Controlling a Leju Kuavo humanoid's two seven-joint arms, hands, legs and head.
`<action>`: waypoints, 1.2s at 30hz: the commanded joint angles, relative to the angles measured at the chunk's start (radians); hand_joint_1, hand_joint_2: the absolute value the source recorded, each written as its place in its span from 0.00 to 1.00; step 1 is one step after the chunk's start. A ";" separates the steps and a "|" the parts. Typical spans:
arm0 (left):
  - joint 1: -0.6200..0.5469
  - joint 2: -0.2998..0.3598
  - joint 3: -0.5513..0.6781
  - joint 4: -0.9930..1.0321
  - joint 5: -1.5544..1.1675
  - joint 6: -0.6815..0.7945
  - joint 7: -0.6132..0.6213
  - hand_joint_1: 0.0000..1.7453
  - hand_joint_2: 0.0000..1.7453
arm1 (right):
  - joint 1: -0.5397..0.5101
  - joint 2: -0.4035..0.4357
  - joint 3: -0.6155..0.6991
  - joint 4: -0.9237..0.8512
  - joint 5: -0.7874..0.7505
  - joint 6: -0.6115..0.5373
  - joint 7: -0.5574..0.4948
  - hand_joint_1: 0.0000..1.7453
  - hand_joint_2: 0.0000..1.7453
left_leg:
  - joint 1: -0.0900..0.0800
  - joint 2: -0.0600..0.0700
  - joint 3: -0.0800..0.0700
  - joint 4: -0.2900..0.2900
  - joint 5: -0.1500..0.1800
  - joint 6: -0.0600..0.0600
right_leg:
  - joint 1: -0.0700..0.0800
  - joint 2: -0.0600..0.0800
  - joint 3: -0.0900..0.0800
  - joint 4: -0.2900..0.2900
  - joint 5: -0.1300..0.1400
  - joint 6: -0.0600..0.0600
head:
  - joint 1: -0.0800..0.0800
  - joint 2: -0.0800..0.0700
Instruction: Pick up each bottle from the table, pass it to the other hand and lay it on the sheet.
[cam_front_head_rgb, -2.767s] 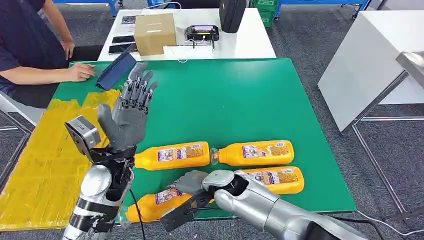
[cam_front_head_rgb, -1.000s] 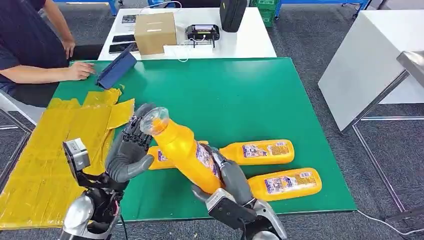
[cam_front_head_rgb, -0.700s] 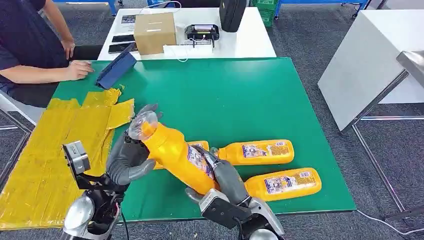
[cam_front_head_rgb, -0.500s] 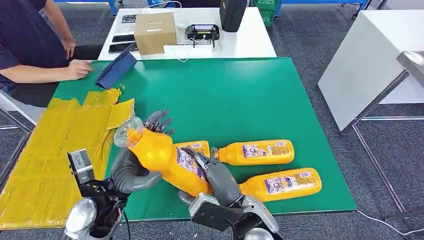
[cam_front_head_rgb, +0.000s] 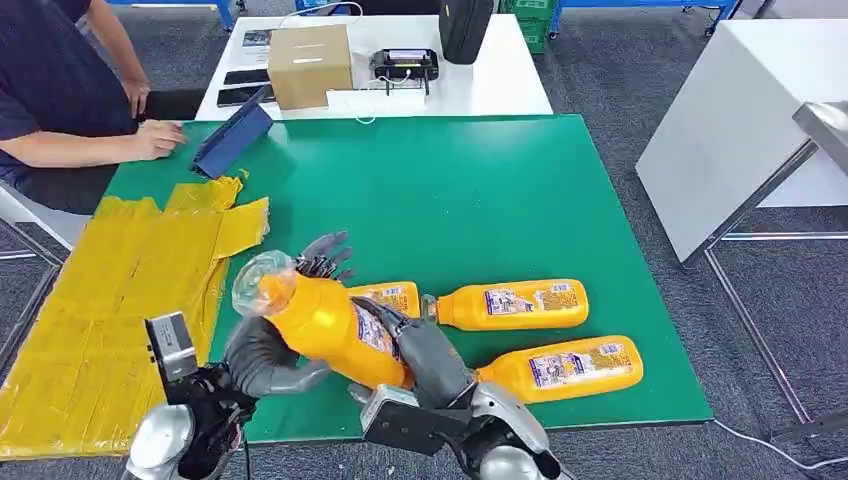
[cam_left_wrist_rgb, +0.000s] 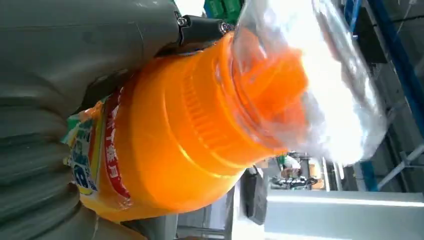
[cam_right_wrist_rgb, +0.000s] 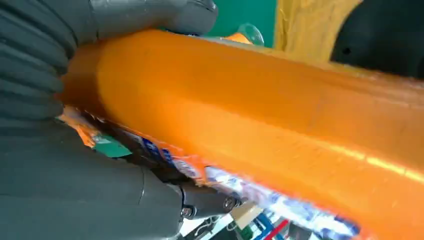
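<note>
Head view: the right robot hand (cam_front_head_rgb: 425, 350) grips an orange bottle (cam_front_head_rgb: 325, 325) tilted above the green surface (cam_front_head_rgb: 480, 200), cap toward the yellow sheet (cam_front_head_rgb: 110, 290). The left robot hand (cam_front_head_rgb: 270, 345) cups its underside, fingers spread behind the neck.

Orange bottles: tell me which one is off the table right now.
The bottle held tilted between the right robot hand and left robot hand, clear cap up. The other three lie flat on the green table.
</note>
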 joint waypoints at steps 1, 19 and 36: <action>-0.055 0.032 -0.063 0.049 -0.054 -0.012 -0.012 0.00 1.00 | -0.081 -0.018 0.072 0.119 -0.005 0.014 0.007 1.00 1.00 | 0.001 -0.001 0.002 0.000 0.000 -0.001 | 0.000 0.002 0.002 -0.001 0.000 -0.001 | 0.000 0.000; -0.031 0.044 -0.041 0.021 -0.259 0.047 -0.099 1.00 1.00 | -0.049 -0.017 0.066 0.083 0.030 -0.022 0.008 1.00 1.00 | 0.001 -0.001 0.002 -0.001 0.000 -0.001 | 0.000 0.003 0.002 -0.001 0.000 -0.001 | 0.000 0.000; -0.083 0.044 0.152 -0.099 -1.063 0.564 0.025 1.00 1.00 | 0.131 -0.026 -0.233 -0.104 0.233 -0.168 0.085 0.00 1.00 | 0.001 -0.003 0.000 0.001 0.000 -0.001 | 0.000 0.002 0.001 0.000 -0.001 -0.001 | 0.000 0.000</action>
